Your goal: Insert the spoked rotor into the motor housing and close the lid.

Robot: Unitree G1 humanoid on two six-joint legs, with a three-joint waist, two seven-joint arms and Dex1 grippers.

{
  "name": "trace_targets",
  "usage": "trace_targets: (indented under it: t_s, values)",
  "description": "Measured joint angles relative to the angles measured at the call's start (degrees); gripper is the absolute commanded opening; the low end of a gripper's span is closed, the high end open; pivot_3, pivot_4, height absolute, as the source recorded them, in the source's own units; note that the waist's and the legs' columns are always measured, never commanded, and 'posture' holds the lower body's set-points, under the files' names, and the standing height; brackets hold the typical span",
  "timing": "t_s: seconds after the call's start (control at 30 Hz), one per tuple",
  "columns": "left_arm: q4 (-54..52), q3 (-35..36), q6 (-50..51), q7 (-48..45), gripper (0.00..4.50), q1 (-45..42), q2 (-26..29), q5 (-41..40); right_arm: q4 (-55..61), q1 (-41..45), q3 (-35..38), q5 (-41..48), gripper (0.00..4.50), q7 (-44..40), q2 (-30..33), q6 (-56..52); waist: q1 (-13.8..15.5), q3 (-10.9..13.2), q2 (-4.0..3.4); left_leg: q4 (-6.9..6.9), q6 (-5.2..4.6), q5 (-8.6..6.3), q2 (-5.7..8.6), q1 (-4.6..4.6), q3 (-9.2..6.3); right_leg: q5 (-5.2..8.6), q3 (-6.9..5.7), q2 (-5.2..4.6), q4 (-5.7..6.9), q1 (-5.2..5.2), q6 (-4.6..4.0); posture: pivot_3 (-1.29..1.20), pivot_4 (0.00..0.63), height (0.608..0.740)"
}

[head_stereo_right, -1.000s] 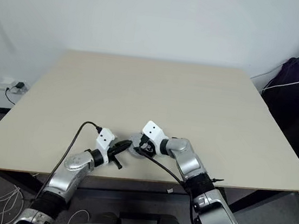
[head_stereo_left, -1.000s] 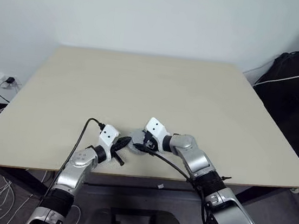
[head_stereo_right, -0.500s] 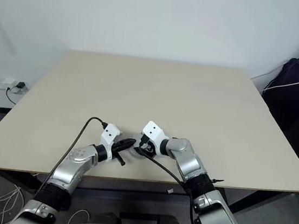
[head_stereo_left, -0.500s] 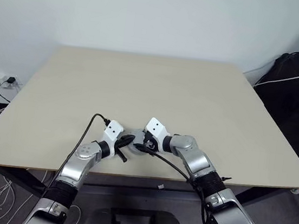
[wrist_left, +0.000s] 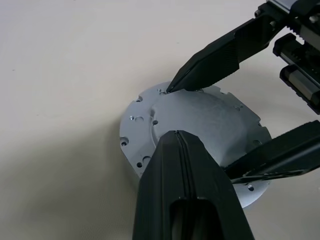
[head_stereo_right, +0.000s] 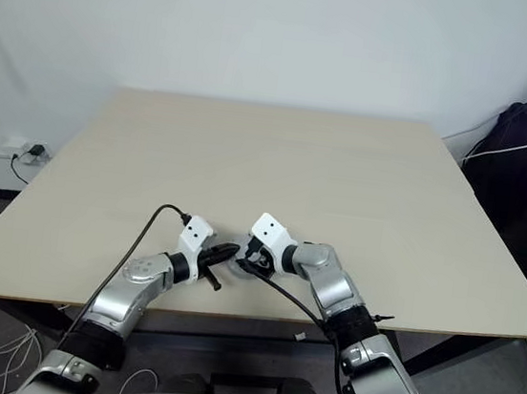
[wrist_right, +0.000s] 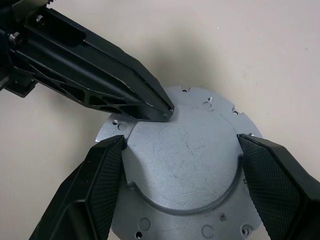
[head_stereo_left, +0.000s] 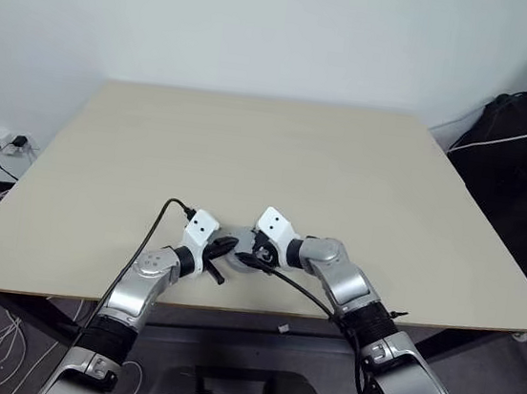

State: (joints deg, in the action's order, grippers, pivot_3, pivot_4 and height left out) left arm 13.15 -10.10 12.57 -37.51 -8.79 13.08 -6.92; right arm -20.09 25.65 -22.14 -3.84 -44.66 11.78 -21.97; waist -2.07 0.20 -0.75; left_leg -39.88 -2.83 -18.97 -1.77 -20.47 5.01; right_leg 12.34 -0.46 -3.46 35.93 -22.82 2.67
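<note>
A pale wooden table (head_stereo_left: 344,168) stands against a plain light wall, and both robot arms meet over its near edge. Between them, on top of the motor housing, lies the lid (wrist_right: 182,150), a round grey metal disc with a raised plain centre and small holes and notches dotted round its flange. The left gripper (wrist_left: 176,135) has its two black fingers pressed tightly together into a single point, and that point rests on top of the lid, near the edge of the raised centre. The right gripper (wrist_right: 180,142) is spread wide, one finger on each side of the lid's raised middle; its ribbed pads (wrist_right: 272,175) sit against or just beside the raised part (whether they truly press on it cannot be told). In the head views the two grippers' white wrist housings stand apart on either side of the disc, the left arm's black cable (head_stereo_left: 149,231) looping up behind it. Whatever may lie inside the motor housing is hidden. To the far right of the table sits a dark bag (head_stereo_left: 518,161) with a white cord across it, and a wall socket (head_stereo_left: 6,139) shows at the far left.
</note>
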Motion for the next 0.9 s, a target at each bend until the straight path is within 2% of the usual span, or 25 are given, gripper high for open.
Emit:
trace_targets:
  t_s: [0.07, 0.9]
  values:
    - [-0.27, -0.06, 0.38, -0.04, 0.00, 0.15, -0.02, -0.02, 0.24, -0.06, 0.01, 0.20, 4.48, -0.82, 0.10, -0.40, 0.00, 0.00, 0.01, 0.00, 0.00, 0.00, 0.00, 0.00, -0.01, 0.01, 0.00, 0.00, 0.00, 0.00, 0.01, 0.00, 0.000, 0.740]
    - [-0.87, -0.53, 0.61, -0.13, 0.00, 0.52, -0.13, -0.45, 0.78, -1.80, 2.01, 1.99, 4.48, 2.63, -1.01, 0.20, 0.02, 0.05, 0.05, 0.00, -0.02, -0.01, 0.02, -0.04, -0.03, 0.02, 0.00, -0.01, 0.00, -0.02, 0.01, 0.00, 0.000, 0.740]
